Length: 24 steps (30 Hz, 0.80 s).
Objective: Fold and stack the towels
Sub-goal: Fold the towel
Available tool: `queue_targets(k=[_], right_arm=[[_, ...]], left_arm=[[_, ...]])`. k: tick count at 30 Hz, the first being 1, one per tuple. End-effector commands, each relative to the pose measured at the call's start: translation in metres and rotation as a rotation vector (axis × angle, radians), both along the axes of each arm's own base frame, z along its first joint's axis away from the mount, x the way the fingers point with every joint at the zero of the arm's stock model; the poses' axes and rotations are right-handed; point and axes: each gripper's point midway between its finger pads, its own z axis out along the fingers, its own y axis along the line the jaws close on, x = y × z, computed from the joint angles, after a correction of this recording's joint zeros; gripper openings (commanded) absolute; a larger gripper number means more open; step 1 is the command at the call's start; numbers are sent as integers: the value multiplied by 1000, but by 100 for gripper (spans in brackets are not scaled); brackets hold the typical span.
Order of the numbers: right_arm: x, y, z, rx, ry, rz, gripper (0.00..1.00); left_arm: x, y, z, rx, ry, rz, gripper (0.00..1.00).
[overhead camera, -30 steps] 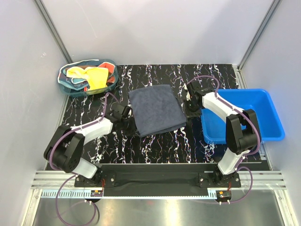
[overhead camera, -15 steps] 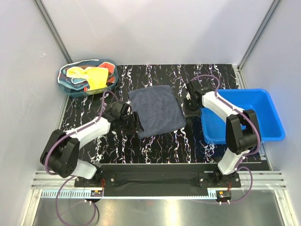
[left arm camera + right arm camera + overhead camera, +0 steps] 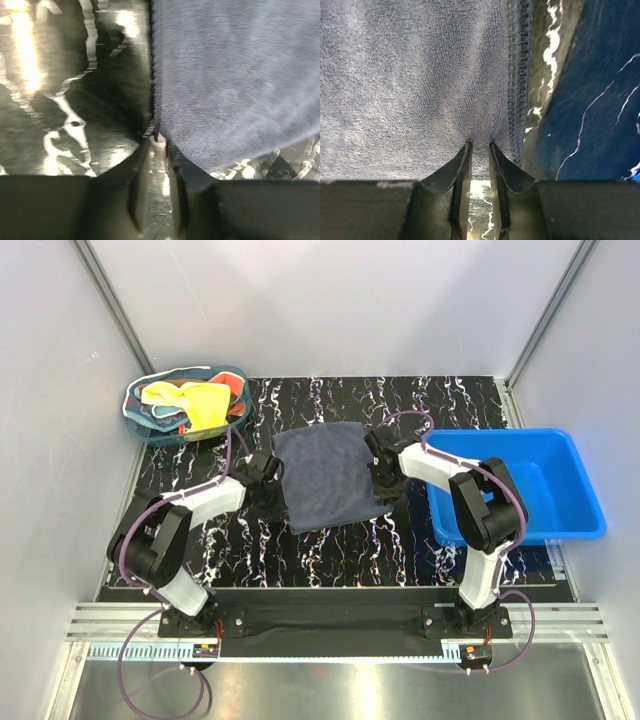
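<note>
On the black, white-veined marble-pattern counter a dark grey-blue cloth towel lies spread flat in the middle, turned slightly askew. At the far left corner stands a teal mesh-sided basket holding a crumpled yellow towel and an orange-red towel, well apart from the spread one. On the right sits a rigid blue plastic bin, and in the top view the right arm's raised elbow covers part of its left wall. Nothing lies between the pincers and the cloth. The left arm reaches low from its base, forearm slanting toward the far right, and puts the left pincer at the towel's left edge. In its wrist view the fingers stand nearly together, with the hem drawn down into the narrow gap, so we read it as closing on the edge. The right arm folds back on itself, forearm pointing left, with the right pincer at the towel's right edge. There the fingers press close, and the pile puckers between their tips beside the stitched hem.
</note>
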Motion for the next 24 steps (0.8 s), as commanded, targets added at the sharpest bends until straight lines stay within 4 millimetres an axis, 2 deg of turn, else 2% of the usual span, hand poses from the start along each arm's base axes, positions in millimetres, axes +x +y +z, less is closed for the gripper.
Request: queue_targets(k=[1, 2, 3, 4, 5, 6, 8, 10, 13, 14, 15, 16, 17, 19, 20, 21, 22, 23, 24], right_arm=[[-24, -2, -10, -75, 1, -17, 27], [-35, -7, -12, -89, 16, -27, 27], [-42, -6, -13, -86, 20, -53, 27], [-52, 3, -14, -62, 30, -37, 27], [-65, 4, -14, -48, 36, -33, 27], [-74, 8, -13, -32, 42, -52, 28], [-94, 16, -9, 13, 52, -43, 29], [-99, 19, -2, 56, 50, -76, 30], [-92, 21, 28, 77, -5, -74, 33], [-80, 27, 49, 104, -58, -74, 35], [-75, 26, 59, 97, -85, -70, 36], [-68, 23, 70, 83, -119, -70, 36], [-53, 29, 90, 109, -177, -75, 37], [-28, 28, 109, 128, -240, -66, 37], [-8, 32, 120, 145, -270, -70, 37], [8, 24, 125, 141, -293, -71, 38], [21, 23, 118, 137, -280, -73, 38], [41, 22, 131, 151, -312, -91, 39], [52, 19, 131, 144, -315, -91, 39]], left_arm=[[7, 33, -3, 179, -23, 75, 21], [2, 38, -3, 200, -15, 83, 20], [2, 42, 7, 195, -42, 101, 20], [-5, 47, 7, 205, -45, 112, 20], [-9, 49, 10, 200, -52, 119, 21], [-10, 48, 24, 166, -90, 133, 23], [-19, 44, 32, 113, -94, 123, 30], [-21, 34, 50, 41, -120, 110, 34], [-4, 24, 89, -3, -202, 86, 40], [3, 24, 99, 4, -229, 75, 42], [23, 22, 122, 12, -294, 63, 45], [33, 26, 131, 36, -325, 63, 46], [47, 23, 144, 35, -371, 47, 46], [83, 30, 161, 100, -436, 35, 49], [97, 32, 165, 118, -461, 32, 51], [113, 43, 150, 162, -433, 28, 52], [133, 40, 164, 138, -471, 28, 53], [143, 39, 162, 123, -472, 16, 53], [158, 46, 148, 122, -445, 10, 53]])
